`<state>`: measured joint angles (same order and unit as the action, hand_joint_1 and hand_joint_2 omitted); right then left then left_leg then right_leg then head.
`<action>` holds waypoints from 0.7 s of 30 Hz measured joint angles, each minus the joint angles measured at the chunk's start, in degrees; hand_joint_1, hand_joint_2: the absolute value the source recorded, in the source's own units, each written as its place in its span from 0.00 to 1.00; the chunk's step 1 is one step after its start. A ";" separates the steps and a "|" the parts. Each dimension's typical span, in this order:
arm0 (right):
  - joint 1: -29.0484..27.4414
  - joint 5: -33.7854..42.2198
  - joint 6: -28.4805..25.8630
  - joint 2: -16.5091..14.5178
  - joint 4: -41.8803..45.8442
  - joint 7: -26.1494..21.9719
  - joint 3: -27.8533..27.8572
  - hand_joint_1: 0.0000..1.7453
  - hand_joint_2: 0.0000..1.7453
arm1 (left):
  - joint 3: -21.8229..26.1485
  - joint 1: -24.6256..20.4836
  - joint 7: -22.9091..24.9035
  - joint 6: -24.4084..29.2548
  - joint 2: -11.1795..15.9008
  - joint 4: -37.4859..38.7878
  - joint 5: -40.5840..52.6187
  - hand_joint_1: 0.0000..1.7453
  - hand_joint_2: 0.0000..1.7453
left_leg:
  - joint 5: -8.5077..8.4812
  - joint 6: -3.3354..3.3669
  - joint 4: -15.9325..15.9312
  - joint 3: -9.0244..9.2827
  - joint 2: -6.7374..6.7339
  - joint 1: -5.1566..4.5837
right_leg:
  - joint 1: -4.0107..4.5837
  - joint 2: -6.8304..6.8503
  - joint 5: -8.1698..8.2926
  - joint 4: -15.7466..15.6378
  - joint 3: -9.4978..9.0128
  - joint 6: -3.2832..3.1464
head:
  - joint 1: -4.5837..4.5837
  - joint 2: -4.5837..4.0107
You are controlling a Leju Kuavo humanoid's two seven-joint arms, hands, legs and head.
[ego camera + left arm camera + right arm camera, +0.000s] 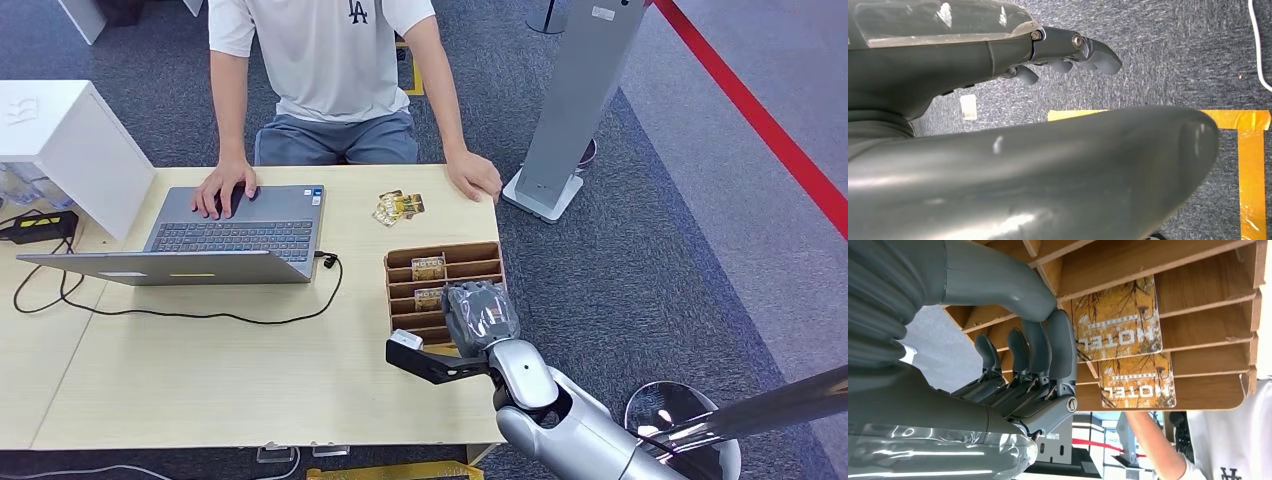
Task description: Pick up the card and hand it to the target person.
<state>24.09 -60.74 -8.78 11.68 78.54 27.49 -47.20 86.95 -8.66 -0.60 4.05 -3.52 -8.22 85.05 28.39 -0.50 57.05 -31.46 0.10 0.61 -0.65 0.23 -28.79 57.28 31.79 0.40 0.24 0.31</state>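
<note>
1. Hovering over the slotted wooden card rack (445, 262) at the table's near right corner, the right hand (481, 314) is holding nothing, its dark fingers (1040, 357) curving toward the slots without gripping.
2. Sitting upright in the rack are two yellow, tree-patterned hotel key cards; the nearer card (1116, 320) is standing just beside the fingertips, the farther card (1138, 380) one slot beyond.
3. Judging the step: it is reaching for the nearer card, so thumb and finger should be closing on its exposed top edge, then lifting straight up along the slot to avoid jamming against the wooden dividers.
4. Hanging over grey carpet, the left hand (1068, 50) is grasping nothing, fingers loosely curled.
5. Waiting across the light wooden table (200, 370) is the person in a white T-shirt (330, 60), one hand (474, 176) resting near the corner, a good delivery point.
</note>
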 joint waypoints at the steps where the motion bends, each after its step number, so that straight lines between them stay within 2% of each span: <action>1: 0.03 -0.01 -0.11 0.01 0.15 0.08 0.03 0.70 1.00 | 0.00 0.01 -0.01 0.02 0.00 0.00 0.00 0.00 0.00 | 0.00 0.00 0.00 0.00 0.00 0.00 | 0.00 0.00 0.00 0.00 0.00 0.00 | 0.00 0.00; 3: 0.12 -0.08 -0.28 0.01 0.68 0.31 0.11 0.70 1.00 | 0.00 0.04 -0.03 0.05 0.00 0.00 0.00 0.00 0.00 | 0.00 0.00 0.00 0.00 0.00 0.00 | 0.00 0.00 0.00 0.00 0.00 0.00 | 0.01 0.00; 6: 0.26 -0.41 -0.39 0.04 1.88 0.80 0.23 0.76 1.00 | 0.00 0.08 -0.05 0.08 0.00 0.00 0.02 0.00 0.00 | 0.00 0.00 0.00 0.01 0.00 0.00 | 0.00 0.00 0.00 0.00 0.00 0.00 | 0.00 0.00; 15: 0.34 -0.54 -0.29 0.08 4.95 1.19 0.31 0.73 1.00 | 0.00 0.06 -0.06 0.06 0.00 0.00 0.52 0.00 0.00 | 0.00 0.00 0.00 0.01 0.00 0.00 | 0.00 0.00 0.00 0.00 0.00 0.00 | 0.02 0.00; 17: 0.34 -0.46 -0.13 0.07 5.12 1.19 0.29 0.70 1.00 | 0.00 0.04 -0.05 0.06 0.00 0.00 0.59 0.00 0.00 | 0.00 0.00 0.00 0.01 0.00 0.00 | 0.00 0.00 0.00 0.00 0.00 0.00 | 0.01 0.00; 21: 0.33 0.42 0.08 0.01 5.04 1.08 0.20 0.58 1.00 | 0.00 0.01 -0.05 0.06 0.00 0.00 0.73 0.00 0.00 | 0.00 0.00 0.00 0.00 0.00 0.00 | 0.00 0.00 0.00 0.00 0.00 0.00 | 0.01 0.00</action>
<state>24.43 -60.31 -8.70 11.69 83.58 28.57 -47.00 86.95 -8.66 -0.66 4.11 -3.52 -8.22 85.77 28.39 -0.50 57.04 -31.46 0.10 0.61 -0.65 0.23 -28.79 57.28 31.79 0.40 0.25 0.31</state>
